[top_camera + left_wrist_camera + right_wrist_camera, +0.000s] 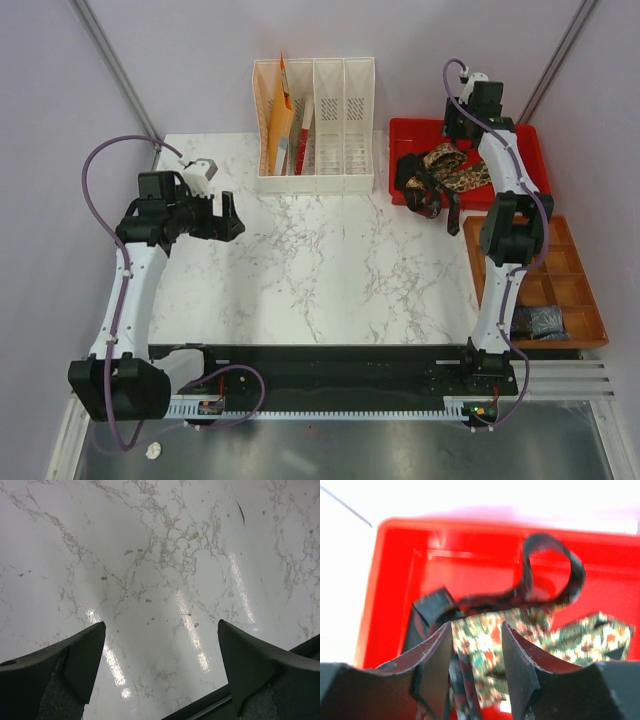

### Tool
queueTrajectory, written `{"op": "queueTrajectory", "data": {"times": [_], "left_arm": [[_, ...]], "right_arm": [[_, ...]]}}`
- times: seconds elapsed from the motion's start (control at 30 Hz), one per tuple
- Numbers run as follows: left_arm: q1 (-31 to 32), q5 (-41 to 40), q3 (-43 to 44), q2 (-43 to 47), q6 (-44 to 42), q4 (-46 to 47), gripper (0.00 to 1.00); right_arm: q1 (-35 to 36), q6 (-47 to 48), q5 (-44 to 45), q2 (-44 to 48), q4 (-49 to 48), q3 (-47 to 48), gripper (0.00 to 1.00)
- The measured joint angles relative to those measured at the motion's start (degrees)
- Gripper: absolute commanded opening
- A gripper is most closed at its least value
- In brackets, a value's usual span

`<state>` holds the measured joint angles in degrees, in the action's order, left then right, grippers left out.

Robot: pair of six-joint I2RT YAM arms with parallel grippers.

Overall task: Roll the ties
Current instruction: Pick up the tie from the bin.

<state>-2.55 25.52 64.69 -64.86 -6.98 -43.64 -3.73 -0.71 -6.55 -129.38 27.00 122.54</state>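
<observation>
Two ties lie tangled in the red bin (pixel 420 130) at the back right. One is a dark tie (pixel 418 180), the other a tan-and-brown paisley tie (pixel 455 172). My right gripper (pixel 462 125) hangs over the bin's far side. In the right wrist view, the right gripper (pixel 476 626) has its jaws apart just above the paisley tie (pixel 570 635). A strand of the dark tie (pixel 550 545) loops behind and another runs under the left finger; nothing looks pinched. My left gripper (pixel 232 217) hovers wide open over the bare marble table (pixel 150 555), and nothing is between the left gripper's (pixel 161 624) jaws.
A white file rack (pixel 315 125) holding orange folders stands at the back centre, left of the red bin. An orange compartment tray (pixel 560 285) sits at the right edge with a dark rolled item (pixel 545 320) in a near cell. A black base rail (pixel 330 375) runs along the front.
</observation>
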Motion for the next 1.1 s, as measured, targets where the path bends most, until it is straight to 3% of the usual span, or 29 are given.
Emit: {"op": "queueTrajectory", "data": {"times": [0.37, 0.73, 0.83, 0.93, 0.97, 1.03, 1.07, 1.1], "left_arm": [[0.0, -1.7, 0.0, -1.1, 0.0, 0.0, 1.0], [0.0, -3.1, 1.0, -4.0, -0.1, -0.2, 1.0], [0.0, -3.3, 1.0, -4.0, -0.1, -0.3, 1.0], [0.0, -4.0, 1.1, -4.2, -0.1, -0.5, 1.0], [0.0, -4.3, 1.2, -4.3, -0.1, -0.6, 1.0], [0.0, -4.5, 1.5, -4.8, -0.1, -0.6, 1.0], [0.0, -4.5, 1.6, -5.0, -0.1, -0.6, 1.0], [0.0, -4.6, 1.7, -5.2, -0.1, -0.6, 1.0]], "right_arm": [[0.0, -3.0, 13.2, -6.8, -10.9, 4.7, 0.83], [-1.5, -3.3, 17.7, -15.1, -20.0, 5.9, 0.89], [-1.4, -3.2, 17.8, -16.7, -20.9, 5.9, 0.8], [-1.4, -3.1, 17.8, -18.0, -21.9, 5.9, 0.63], [-1.4, -3.1, 17.8, -18.4, -22.2, 5.9, 0.52], [-1.4, -3.0, 17.9, -18.8, -22.3, 5.9, 0.42], [-1.4, -3.3, 17.9, -18.9, -22.3, 5.9, 0.26], [-1.5, -3.3, 18.0, -18.9, -22.3, 5.9, 0.17]]}}
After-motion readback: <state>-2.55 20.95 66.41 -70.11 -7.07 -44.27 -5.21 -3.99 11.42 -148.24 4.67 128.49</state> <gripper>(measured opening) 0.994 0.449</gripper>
